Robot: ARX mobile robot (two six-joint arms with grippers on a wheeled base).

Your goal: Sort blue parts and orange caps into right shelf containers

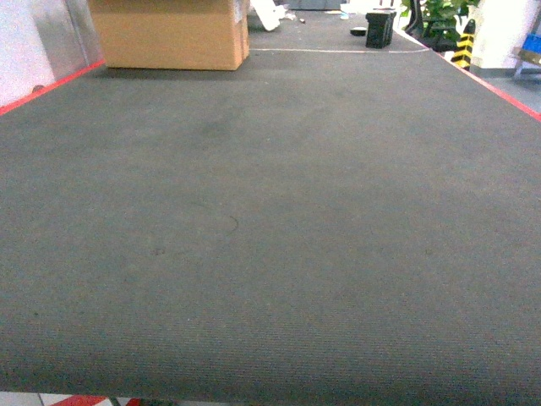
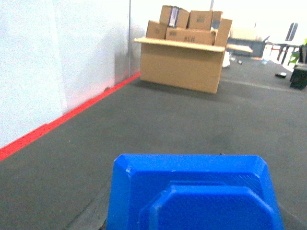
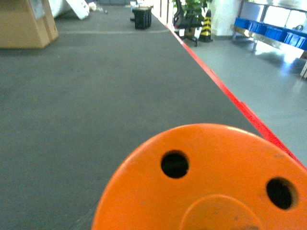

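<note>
Blue part filling left wrist view's bottom edge, orange cap likewise at right wrist, each possibly gripped. Jaws both most likely closed on something. Beyond: dark carpeted floor, cardboard box.

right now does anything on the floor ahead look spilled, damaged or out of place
Nothing stands out. The dark carpet ahead is bare and flat, the cardboard boxes sit stacked on the big carton, and a blue part and orange cap fill the wrist views.
</note>
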